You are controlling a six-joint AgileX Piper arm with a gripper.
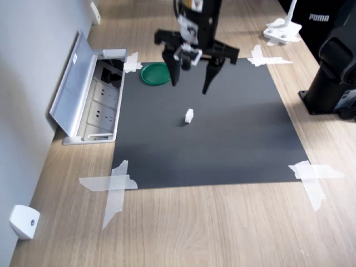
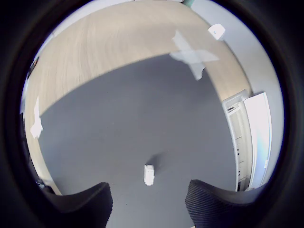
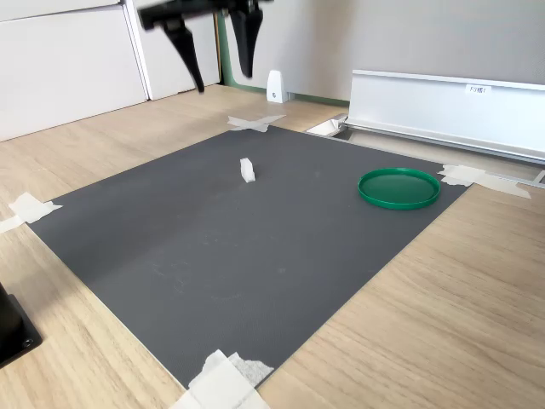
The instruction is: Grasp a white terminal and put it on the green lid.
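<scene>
the gripper [image 1: 189,84] hangs with jaws spread wide and empty above the black mat [image 1: 233,150], presumably to straddle the white terminal [image 1: 189,115] lying alone mid-mat, well apart from the green lid [image 1: 155,74] near the mat's corner.

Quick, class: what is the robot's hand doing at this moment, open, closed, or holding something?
Hand: open, holding nothing, fingers spread in the air above the white terminal, which lies on the mat.
</scene>
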